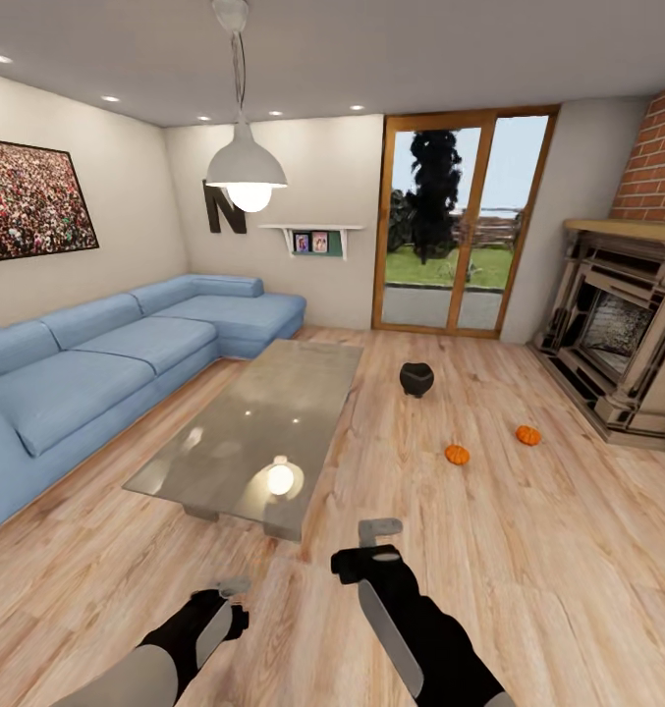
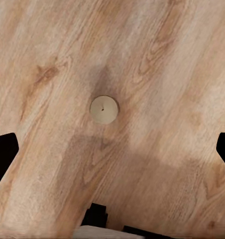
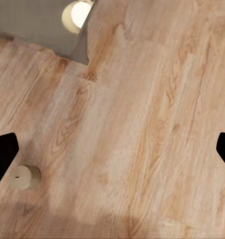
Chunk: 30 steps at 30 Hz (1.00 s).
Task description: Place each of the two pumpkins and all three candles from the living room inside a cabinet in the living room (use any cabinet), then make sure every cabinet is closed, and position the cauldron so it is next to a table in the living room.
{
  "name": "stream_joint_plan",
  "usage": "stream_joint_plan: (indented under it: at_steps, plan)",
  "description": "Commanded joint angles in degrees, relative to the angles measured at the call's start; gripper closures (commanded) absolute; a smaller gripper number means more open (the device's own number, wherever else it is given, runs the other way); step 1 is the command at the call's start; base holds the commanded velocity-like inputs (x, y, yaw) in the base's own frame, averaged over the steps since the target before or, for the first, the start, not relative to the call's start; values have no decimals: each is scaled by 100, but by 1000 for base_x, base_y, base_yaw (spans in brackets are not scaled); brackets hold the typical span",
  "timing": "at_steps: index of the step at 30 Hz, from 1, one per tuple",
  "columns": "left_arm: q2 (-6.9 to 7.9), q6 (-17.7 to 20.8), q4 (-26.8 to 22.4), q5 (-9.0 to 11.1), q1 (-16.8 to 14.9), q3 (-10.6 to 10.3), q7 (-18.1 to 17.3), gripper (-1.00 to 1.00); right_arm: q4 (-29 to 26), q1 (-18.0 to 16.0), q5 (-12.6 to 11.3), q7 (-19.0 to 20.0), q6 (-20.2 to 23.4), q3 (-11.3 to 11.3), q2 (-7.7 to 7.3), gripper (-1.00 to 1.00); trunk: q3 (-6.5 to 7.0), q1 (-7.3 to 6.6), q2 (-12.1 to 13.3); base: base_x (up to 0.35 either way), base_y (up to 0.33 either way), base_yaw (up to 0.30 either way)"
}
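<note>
Two orange pumpkins [image 1: 457,454] [image 1: 527,435] lie on the wood floor right of the grey table [image 1: 263,393]. The black cauldron [image 1: 416,379] stands on the floor beyond them, near the table's far right side. My left gripper [image 1: 229,594] hangs open over the floor, and in the left wrist view a pale candle [image 2: 104,109] stands upright below the gripper [image 2: 115,149]. My right gripper [image 1: 376,545] is open too [image 3: 115,154]; its view has a candle [image 3: 24,178] by one fingertip and the table's corner [image 3: 33,25]. The cabinet is out of view.
A blue corner sofa [image 1: 106,363] runs along the left wall. A stone fireplace [image 1: 617,334] stands at the right under a brick wall. A glass door [image 1: 460,226] is at the back, and a white pendant lamp [image 1: 246,172] hangs over the table.
</note>
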Motion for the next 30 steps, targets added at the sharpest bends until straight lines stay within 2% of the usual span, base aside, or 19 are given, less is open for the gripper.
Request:
stream_joint_plan:
  at_steps: [1, 5, 8, 10, 16, 25, 30]
  plan:
    - [-2, 34, 93, 50, 10, 4, -43, -100, -67, -3, -60, -62, 17, 14, -4, -100, -7, 1, -5, 0, 0, 0]
    - [47, 33, 546, 59, 26, 6, -560, -100, -146, 1, -59, -70, 31, 15, -8, -100, -7, 1, -5, 0, 0, 0]
    - [183, -37, 689, 67, 29, 7, -836, -100, -165, 2, -59, -72, 36, 20, -8, -100, -7, 1, -5, 0, 0, 0]
    - [221, -115, 720, 74, 30, 14, -897, -100, -174, 3, -63, -75, 38, 22, -9, -100, -7, 1, -5, 0, 0, 0]
    - [258, -219, 735, 73, 31, 250, -956, -100, -192, 9, -67, -69, 60, 33, -10, -100, -7, 1, -5, 0, 0, 0]
    - [280, -283, 745, 73, 31, 330, -965, -100, -209, 11, -75, -61, 74, 51, -18, -100, -169, 198, -366, 0, 0, 0]
    - [361, -551, 760, 66, 38, 332, -968, -100, -209, 11, -76, -59, 74, 55, -18, -100, -259, 308, -566, 0, 0, 0]
